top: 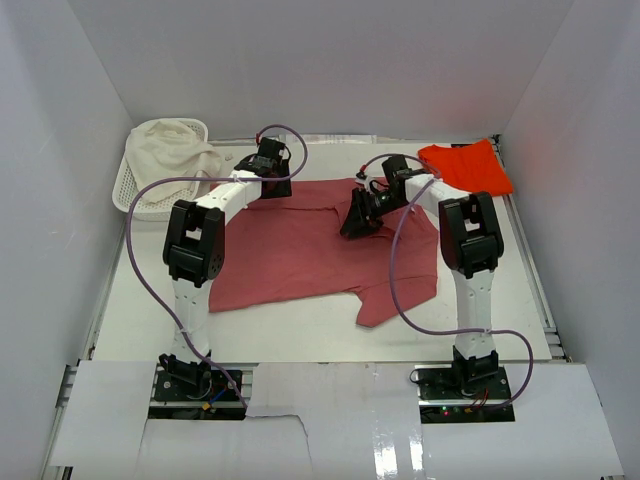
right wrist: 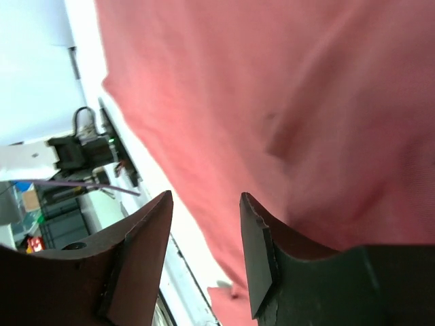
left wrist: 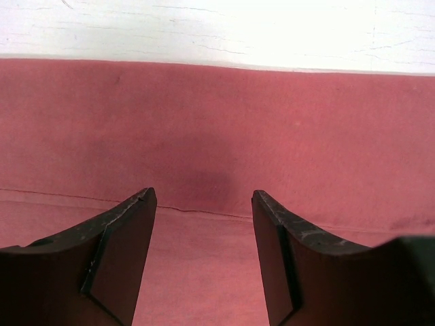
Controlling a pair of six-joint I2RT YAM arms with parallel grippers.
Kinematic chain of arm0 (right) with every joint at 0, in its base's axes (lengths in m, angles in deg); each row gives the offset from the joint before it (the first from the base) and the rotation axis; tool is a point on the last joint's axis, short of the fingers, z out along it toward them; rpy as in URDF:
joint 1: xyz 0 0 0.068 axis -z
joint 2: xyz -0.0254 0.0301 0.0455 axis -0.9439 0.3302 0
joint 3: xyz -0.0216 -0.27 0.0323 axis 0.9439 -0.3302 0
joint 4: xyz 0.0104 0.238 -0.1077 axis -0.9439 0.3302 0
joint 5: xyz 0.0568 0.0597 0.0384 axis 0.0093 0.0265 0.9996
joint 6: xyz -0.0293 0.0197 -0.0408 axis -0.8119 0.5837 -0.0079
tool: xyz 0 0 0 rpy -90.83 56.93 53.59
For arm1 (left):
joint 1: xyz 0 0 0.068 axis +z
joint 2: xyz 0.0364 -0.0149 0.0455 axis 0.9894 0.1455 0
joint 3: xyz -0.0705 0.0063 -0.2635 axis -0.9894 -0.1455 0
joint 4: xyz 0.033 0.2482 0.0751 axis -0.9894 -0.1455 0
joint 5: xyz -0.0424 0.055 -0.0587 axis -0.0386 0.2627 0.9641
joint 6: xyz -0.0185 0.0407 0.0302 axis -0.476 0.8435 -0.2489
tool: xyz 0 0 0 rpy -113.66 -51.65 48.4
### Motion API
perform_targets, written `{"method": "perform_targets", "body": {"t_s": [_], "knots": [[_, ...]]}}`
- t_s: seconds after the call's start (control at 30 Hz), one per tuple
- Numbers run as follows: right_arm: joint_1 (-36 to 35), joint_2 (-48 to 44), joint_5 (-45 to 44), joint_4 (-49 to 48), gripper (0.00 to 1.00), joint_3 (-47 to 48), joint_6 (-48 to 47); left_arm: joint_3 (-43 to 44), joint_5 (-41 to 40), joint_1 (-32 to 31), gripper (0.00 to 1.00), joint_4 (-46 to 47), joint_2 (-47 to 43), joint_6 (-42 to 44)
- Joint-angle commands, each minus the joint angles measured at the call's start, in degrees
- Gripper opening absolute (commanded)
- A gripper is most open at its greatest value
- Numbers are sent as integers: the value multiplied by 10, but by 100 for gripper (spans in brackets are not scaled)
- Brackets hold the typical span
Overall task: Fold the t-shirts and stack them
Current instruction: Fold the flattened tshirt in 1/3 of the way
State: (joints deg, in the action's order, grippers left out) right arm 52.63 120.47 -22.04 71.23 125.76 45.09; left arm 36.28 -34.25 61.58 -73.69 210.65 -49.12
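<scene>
Shirts lie apart on the table: the rose shirt spread flat in the middle, the orange shirt folded at the far right corner, with the left gripper over the rose shirt's far edge and the right gripper over its right part, both with jaws apart, gripping nothing.

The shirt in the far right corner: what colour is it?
The shirt is bright orange-red; the top camera shows it best.
</scene>
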Motion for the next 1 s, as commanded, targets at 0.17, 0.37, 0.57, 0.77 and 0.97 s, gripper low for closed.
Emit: {"method": "perform_targets", "body": {"t_s": [0.17,0.37,0.57,0.77,0.97], "knots": [[9,-110,75,-73,47,-36,26,9,4,-6,70,0,-14,6],[34,-112,23,-88,47,-37,14,18,17,-12,70,0,-12,6],[57,-45,73,-171,46,-21,53,50,80,-31,70,6,1,2],[67,7,85,-192,46,-2,42,117,160,-44,72,14,27,-12],[69,-15,79,-222,46,-79,55,143,234,-48,72,29,57,-37]]}}
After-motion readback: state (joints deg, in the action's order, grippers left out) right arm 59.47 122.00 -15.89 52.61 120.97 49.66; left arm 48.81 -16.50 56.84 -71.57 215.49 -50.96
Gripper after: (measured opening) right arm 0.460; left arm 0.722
